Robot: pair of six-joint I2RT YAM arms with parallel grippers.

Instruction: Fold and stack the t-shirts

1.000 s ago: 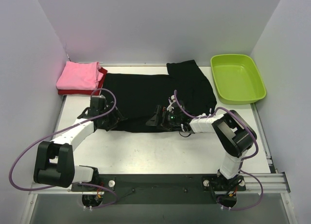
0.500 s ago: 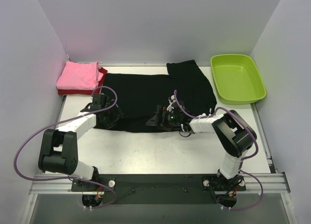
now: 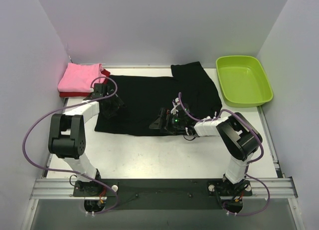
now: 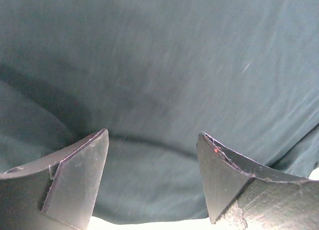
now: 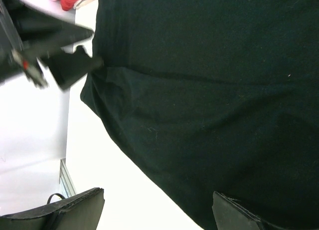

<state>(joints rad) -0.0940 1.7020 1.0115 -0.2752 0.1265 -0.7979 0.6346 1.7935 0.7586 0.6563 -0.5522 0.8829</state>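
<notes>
I'm on the black shirt (image 3: 149,98), left claw (image 4: 152,137) and right claw (image 5: 158,195) both spread over it (nothing pinched). Next, each must close on an edge to fold.

The big black cloth shirt (image 5: 209,100) fills the right side. At the upper left, the left gripper (image 5: 94,49) meets its edge.

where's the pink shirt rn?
Top external view: the pink shirt lies folded at the far-left corner of the table, on top of the dark red shirt, just left of the spread black shirt.
</notes>
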